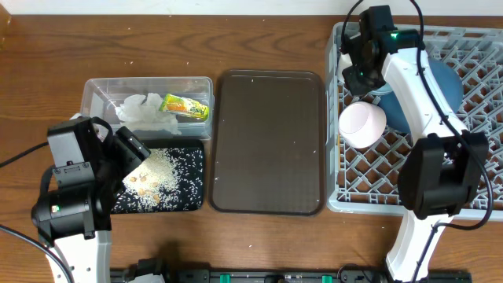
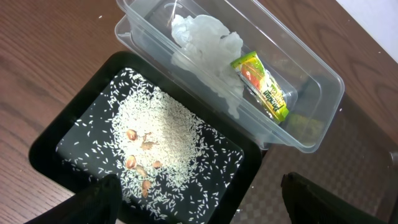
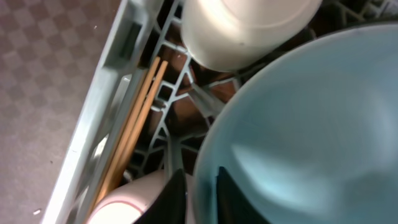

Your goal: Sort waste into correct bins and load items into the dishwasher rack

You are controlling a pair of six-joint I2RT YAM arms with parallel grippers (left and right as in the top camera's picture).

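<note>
**Item:** pale blue bowl (image 3: 298, 137).
**Location:** inside the dishwasher rack (image 1: 377, 169), with its rim passing between the fingers (image 3: 174, 199) of the right pincer (image 3: 202, 186).
**Pincer state:** narrow, one finger inside the rim and one outside, apparently pinching it. The bowl is not yet let go.

**Around the right pincer, all in the rack:**
- pink bowl (image 1: 361, 124), just beside the outer finger
- chopsticks (image 3: 134, 118), farther out on that side, lying together along the rack's wall
- cream cup (image 3: 242, 31), ahead of the fingertips, close to the bowl
- two blue dishes can be made out for certain

**Second entry:** left pincer (image 1: 132, 151), wide, empty, hovering.
- Directly beneath it: black tray (image 1: 189, 200), with rice (image 1: 161, 177) and a few brown food bits.
- Ahead of it, right against the tray: clear tub (image 1: 149, 80), holding napkin (image 1: 141, 112) and wrapper (image 1: 185, 105).

**Between the two pincers:** brown serving tray (image 1: 267, 141), carrying only stray grains.

**Status, as judged:** the waste is sorted, and the rack is loaded with every dish that shows.
**Outstanding:** release of the blue bowl, withdrawal of the arm, and perhaps the stray grains.
</note>
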